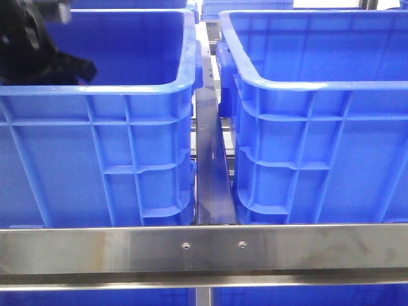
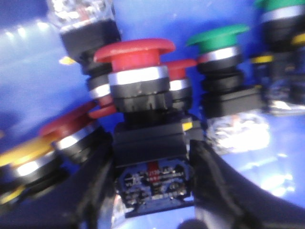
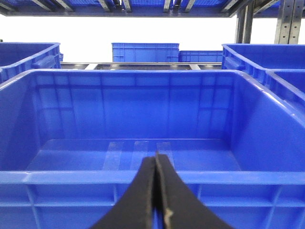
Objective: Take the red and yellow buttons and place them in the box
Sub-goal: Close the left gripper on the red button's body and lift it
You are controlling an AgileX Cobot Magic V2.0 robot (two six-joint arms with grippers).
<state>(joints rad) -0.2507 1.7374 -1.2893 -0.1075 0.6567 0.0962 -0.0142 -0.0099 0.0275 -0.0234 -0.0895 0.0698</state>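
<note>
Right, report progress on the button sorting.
Done: nothing visible; the blue plastic bin facing the right hand shows only a bare floor. In hand: the left hand brackets the black base of a red mushroom-head push button. Left: other red buttons and a yellow-capped button remain in the pile.

— Any writing you can read anywhere?

— None. The only marks sit on the underside of the red button (image 2: 138,81) in the left wrist view: a dark blue base plate (image 2: 155,183) with small pale characters and a little red patch in the middle, all too blurred to make out.

— And the crates?

— The blue bin (image 1: 95,146) and its neighbour just beside it (image 1: 319,140) carry only moulded ribs, no label or number. The steel rail (image 1: 204,248) below the bin shows two screw heads, nothing printed. The bin (image 3: 133,124) in the right wrist view is plain too.
</note>
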